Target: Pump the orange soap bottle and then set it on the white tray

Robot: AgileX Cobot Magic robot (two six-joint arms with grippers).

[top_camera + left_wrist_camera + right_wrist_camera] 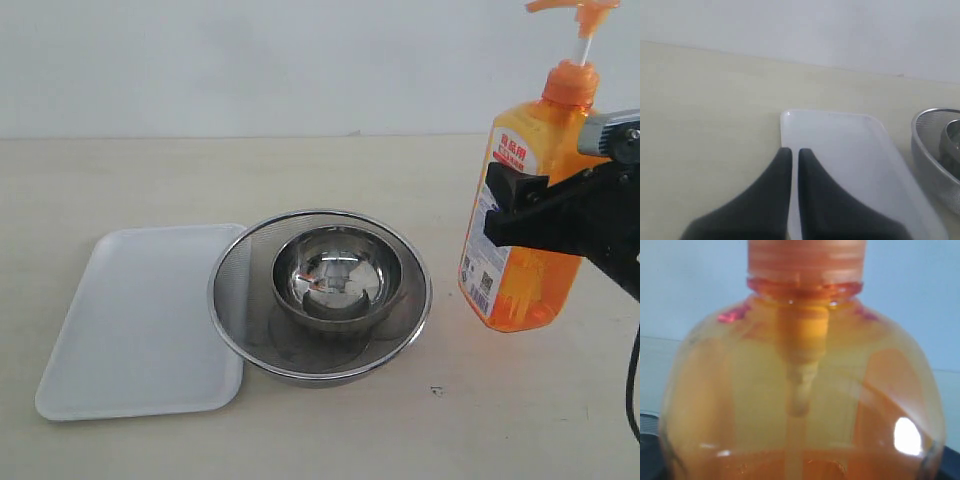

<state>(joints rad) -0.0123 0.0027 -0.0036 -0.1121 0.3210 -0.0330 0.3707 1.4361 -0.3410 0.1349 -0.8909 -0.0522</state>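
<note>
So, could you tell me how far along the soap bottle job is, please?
Done: whether it was pumped doesn't show. In hand: the right gripper clamps the tall translucent orange soap bottle, tilted. Remaining: setting it on the bare flat white plastic tray.

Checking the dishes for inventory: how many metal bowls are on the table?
2. A steel mesh strainer bowl stands mid-table, just right of the white tray; a smaller shiny steel bowl sits nested inside it. Another could hide beneath the inner one.

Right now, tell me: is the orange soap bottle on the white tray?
No, the orange soap bottle is in the right gripper, across the strainer bowl from the white tray.
</note>
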